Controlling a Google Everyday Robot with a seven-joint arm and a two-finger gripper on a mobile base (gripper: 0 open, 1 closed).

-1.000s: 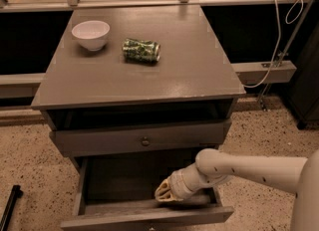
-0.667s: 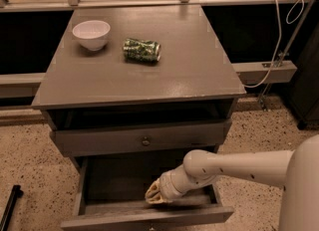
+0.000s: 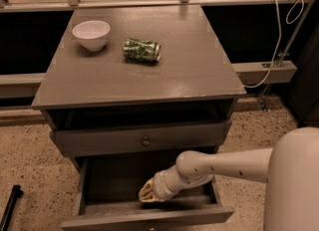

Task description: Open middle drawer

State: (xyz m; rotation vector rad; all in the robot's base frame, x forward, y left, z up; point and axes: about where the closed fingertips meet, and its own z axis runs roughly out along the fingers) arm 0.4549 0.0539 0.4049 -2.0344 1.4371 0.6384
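Gripper (image 3: 145, 193) has slid a bit further left inside the middle drawer (image 3: 109, 185) since a second ago, while the drawer itself sits pulled out as before, lowest one showing, front edge nearest the camera. Gripper is low over the drawer's dark floor near the front wall; it is closed. White arm (image 3: 224, 164) reaches in from the right. Above it, the upper drawer front (image 3: 99, 140) is shut, small round knob (image 3: 145, 141) at centre. On the bench (image 3: 189, 70) top: a white bowl (image 3: 91, 34) back left, a crushed green can (image 3: 142, 51) lying on its side just right of it, apart. White cable (image 3: 275, 31) hangs far right.
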